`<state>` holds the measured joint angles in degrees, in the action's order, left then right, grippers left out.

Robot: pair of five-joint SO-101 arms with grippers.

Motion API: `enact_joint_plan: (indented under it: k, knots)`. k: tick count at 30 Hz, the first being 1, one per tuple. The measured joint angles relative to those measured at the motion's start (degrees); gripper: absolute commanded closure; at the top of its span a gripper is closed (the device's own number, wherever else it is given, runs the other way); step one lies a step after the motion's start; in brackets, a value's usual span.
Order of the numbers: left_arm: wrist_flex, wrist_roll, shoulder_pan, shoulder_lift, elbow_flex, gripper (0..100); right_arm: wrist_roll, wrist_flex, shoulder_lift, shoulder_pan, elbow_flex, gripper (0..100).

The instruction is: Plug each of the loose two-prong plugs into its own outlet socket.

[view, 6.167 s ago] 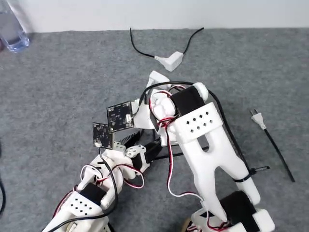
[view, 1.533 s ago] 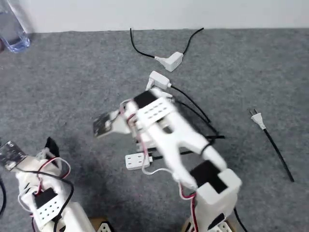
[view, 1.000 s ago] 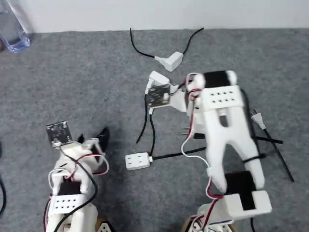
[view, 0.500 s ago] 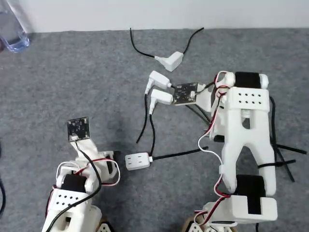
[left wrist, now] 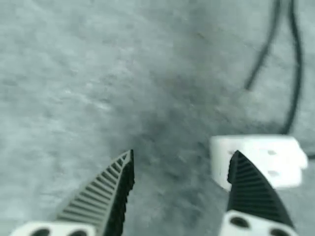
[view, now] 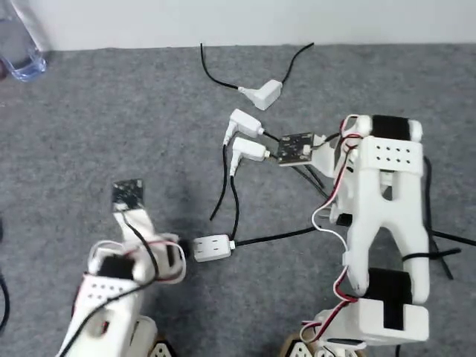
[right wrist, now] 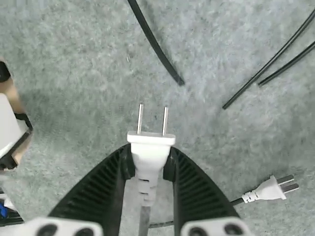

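Note:
My right gripper (right wrist: 149, 153) is shut on a white two-prong plug (right wrist: 150, 141), prongs pointing away from the wrist, well above the grey carpet. A second loose plug (right wrist: 272, 187) lies on the carpet nearby. My left gripper (left wrist: 182, 157) is open and low over the carpet, one finger right beside a white outlet socket (left wrist: 258, 158). From above, that socket (view: 212, 248) lies by the left arm (view: 123, 271). Three more white sockets (view: 260, 93) (view: 245, 123) (view: 249, 151) lie farther back, left of the right arm (view: 383, 193).
Black cables (view: 268, 238) run across the carpet from the sockets and under the right arm. More cable ends (right wrist: 157, 46) cross the right wrist view. A clear bottle (view: 18, 44) stands at the far left corner by the white wall.
The arms, bunched together mid-table earlier, have parted. The right arm swung right; the left arm turned toward the near socket.

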<state>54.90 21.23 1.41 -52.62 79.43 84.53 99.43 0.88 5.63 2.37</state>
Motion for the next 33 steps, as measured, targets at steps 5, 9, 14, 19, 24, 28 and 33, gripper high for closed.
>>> enact_joint_plan:
  k: [5, 9, 14, 19, 24, 28, 33]
  knots:
    - [0.00, -3.69, -7.21, 14.42, -7.12, 70, 3.43, 0.00, 0.00, 2.64, 0.00, 99.1]
    - [0.00, -3.96, -6.42, 28.84, -13.10, 70, 4.13, 0.00, 0.00, 2.37, 0.00, 99.1]
    - [1.32, -3.60, -3.52, 38.95, -20.31, 70, 4.13, -0.44, 0.00, 2.55, 0.00, 99.1]
    - [1.23, -2.11, 2.37, 40.18, -23.03, 70, 4.31, -0.62, 0.00, 2.46, 0.26, 99.1]
    - [1.23, -0.62, 9.32, 40.26, -23.21, 70, 4.31, -0.62, 0.00, 2.46, 0.26, 99.1]
    - [1.23, 2.20, 14.86, 40.26, -23.82, 70, 4.31, -0.62, 0.00, 2.46, 0.26, 99.1]
    - [1.23, 4.31, 18.46, 40.26, -23.91, 70, 4.31, -0.62, 0.00, 2.46, 0.26, 99.1]
